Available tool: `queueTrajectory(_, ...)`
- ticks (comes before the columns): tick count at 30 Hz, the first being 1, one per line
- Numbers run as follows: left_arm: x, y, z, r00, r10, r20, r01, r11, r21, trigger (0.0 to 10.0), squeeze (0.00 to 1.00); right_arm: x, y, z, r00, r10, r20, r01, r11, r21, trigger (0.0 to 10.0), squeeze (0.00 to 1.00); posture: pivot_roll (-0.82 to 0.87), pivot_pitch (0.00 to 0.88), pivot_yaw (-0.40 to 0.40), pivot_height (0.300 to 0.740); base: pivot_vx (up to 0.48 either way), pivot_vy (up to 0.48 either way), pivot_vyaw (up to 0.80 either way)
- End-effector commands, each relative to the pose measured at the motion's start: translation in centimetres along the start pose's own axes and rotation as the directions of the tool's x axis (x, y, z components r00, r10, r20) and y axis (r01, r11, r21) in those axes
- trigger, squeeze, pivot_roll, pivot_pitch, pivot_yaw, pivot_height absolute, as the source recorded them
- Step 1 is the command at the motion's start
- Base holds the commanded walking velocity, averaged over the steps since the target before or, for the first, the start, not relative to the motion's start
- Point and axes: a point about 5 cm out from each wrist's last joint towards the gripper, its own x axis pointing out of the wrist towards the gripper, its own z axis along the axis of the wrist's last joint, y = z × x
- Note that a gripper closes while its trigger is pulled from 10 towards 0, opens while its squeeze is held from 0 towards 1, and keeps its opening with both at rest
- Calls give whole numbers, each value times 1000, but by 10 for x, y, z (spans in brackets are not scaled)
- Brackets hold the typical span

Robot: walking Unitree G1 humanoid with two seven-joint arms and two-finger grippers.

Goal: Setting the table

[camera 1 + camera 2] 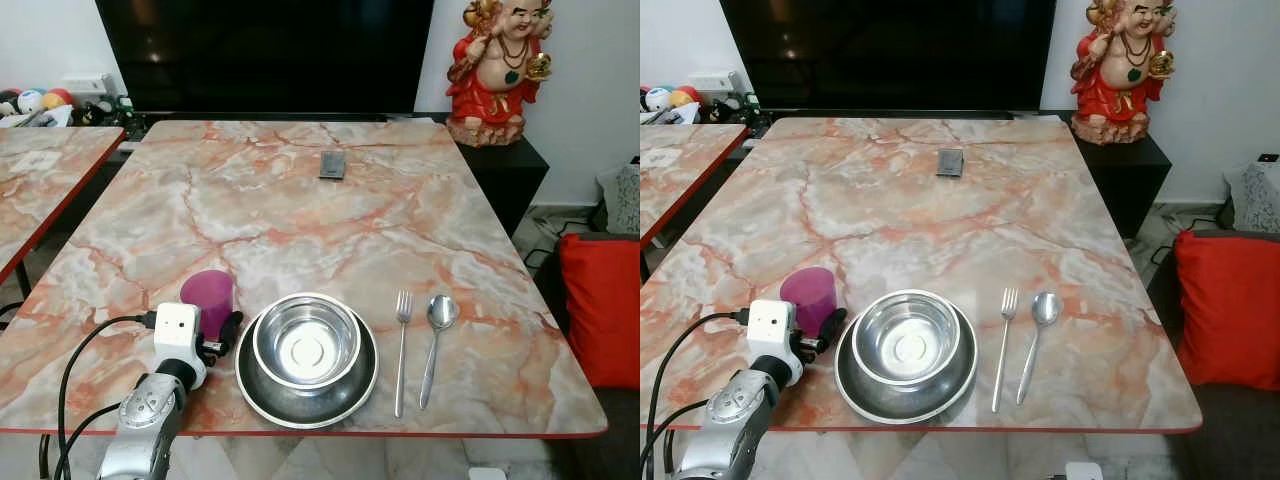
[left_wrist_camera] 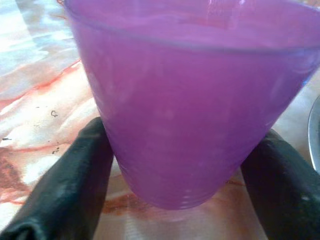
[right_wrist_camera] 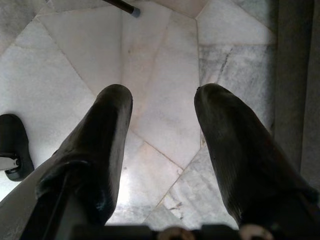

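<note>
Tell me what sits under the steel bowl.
The steel bowl rests in a steel plate, whose rim rings it. The plate's centre is covered. The bowl looks empty.

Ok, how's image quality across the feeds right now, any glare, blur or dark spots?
Left eye view: sharp and evenly lit, with a bright reflection inside the steel bowl. Left wrist view: the purple cup is so close it looks soft, with the left gripper fingers on either side. Right wrist view: the right gripper is dark against a bright marble floor.

head eyes: down on table | left wrist: close on cup
</note>
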Motion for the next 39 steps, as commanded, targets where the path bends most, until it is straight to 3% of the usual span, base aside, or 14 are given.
queueTrajectory(1, -3, -1, -8, 999, -3, -37, 3, 1000, 11, 10000, 655, -1, -1, -4, 1000, -1, -16, 1, 1000, -2, 10000, 0, -3, 57, -5, 740, 0, 0, 0)
queueTrajectory(8, -3, -1, -8, 999, -5, -38, 6, 1000, 10, 10000, 655, -1, -1, -4, 1000, -1, -17, 1, 1000, -3, 10000, 0, -3, 57, -5, 740, 0, 0, 0)
queueTrajectory(12, -4, -1, -8, 999, -2, -37, 2, 1000, 11, 10000, 557, -1, -1, -4, 1000, -1, -18, 1, 1000, -3, 10000, 0, -2, 58, -5, 740, 0, 0, 0)
queueTrajectory(13, -4, 0, -7, 999, 2, -35, -1, 1000, 11, 10000, 459, -1, -1, -4, 1000, -1, -18, 1, 1000, -3, 10000, 0, -2, 58, -5, 740, 0, 0, 0)
queueTrajectory(15, -5, 0, -7, 999, 5, -32, -5, 1000, 12, 10000, 0, -1, -1, -4, 1000, 0, -18, 0, 1000, -4, 10000, 0, -2, 58, -5, 740, 0, 0, 0)
queueTrajectory(24, -10, 3, -4, 1000, 18, -9, -18, 1000, 9, 10000, 0, -1, -1, -4, 1000, 0, -18, 0, 1000, -4, 10000, 0, -2, 58, -5, 740, 0, 0, 0)
queueTrajectory(39, -30, 4, -6, 1000, 6, -13, -6, 1000, 17, 10000, 0, -1, -2, -3, 1000, 1, -17, -1, 1000, -8, 10000, 0, 11, 55, -10, 740, 0, 0, 0)
